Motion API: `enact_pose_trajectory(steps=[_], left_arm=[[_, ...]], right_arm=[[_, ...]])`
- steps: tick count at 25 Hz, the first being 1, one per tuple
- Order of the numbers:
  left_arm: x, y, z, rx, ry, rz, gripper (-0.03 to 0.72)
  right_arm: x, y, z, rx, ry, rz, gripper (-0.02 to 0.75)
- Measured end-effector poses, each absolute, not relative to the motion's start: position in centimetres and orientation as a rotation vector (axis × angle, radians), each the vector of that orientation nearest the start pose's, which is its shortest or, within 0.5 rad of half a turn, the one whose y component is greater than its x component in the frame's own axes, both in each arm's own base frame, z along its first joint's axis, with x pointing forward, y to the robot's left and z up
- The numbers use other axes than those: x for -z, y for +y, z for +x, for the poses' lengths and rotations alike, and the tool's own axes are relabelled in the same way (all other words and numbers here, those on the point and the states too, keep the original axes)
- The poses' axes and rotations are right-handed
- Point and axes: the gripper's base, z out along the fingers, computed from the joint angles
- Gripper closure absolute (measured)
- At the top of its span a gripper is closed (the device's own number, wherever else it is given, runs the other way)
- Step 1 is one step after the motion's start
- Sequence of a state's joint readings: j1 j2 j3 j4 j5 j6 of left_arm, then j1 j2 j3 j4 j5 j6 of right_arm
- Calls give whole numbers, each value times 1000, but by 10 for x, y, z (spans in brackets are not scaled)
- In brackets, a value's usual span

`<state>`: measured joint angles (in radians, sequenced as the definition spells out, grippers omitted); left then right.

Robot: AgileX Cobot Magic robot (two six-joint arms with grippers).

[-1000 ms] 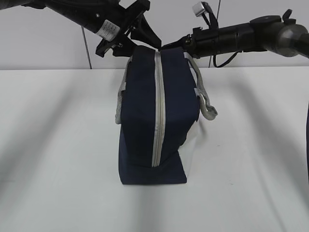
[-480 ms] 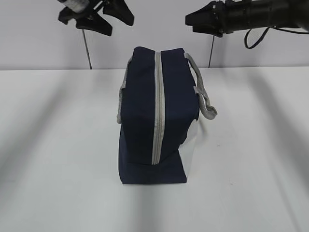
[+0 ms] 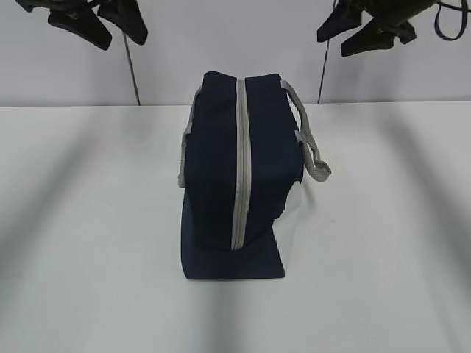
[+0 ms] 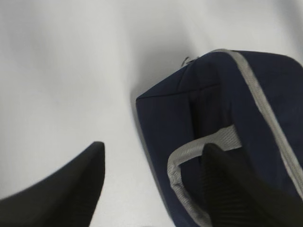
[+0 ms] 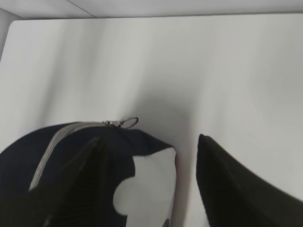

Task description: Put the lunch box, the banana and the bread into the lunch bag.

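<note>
The dark navy lunch bag stands upright at the middle of the white table, its grey zipper closed along the top and down the front. The ring pull lies at the zipper's end. My left gripper hangs open high above the table, left of the bag, with nothing between its fingers; in the wrist view it looks down on the bag's grey handle. My right gripper is open and empty, high at the right, above the bag's white side panel. The lunch box, banana and bread are out of view.
A grey webbing handle droops off the bag's right side. The white table runs back to a pale wall close behind the bag.
Both grippers have risen from the bag's rear top and moved apart, left going left and right going right, with jaws spread wider. The bag has not moved.
</note>
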<state>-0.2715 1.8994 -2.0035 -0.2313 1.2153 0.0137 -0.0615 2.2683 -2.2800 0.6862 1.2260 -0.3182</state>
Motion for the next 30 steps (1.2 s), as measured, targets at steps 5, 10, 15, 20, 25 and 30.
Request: enact_pose_trajectory(steps=[5, 10, 15, 20, 25, 30], left_arm=[[-388, -123, 383, 352, 2573, 340, 279], [-395, -118, 349, 348, 2586, 356, 283], [-383, -121, 299, 351, 2623, 417, 283], [-363, -102, 248, 311, 2641, 422, 284], [-354, -81, 196, 290, 2577, 411, 284], [-341, -60, 147, 257, 2507, 410, 284]], right_arm=[[-320, 35, 448, -686, 2579, -233, 288], [-321, 49, 381, -604, 2709, -305, 288], [-331, 48, 306, -509, 2753, -356, 288], [-336, 39, 237, -403, 2699, -364, 288], [-334, 33, 176, -333, 2599, -361, 288], [-324, 31, 128, -309, 2531, -364, 288]])
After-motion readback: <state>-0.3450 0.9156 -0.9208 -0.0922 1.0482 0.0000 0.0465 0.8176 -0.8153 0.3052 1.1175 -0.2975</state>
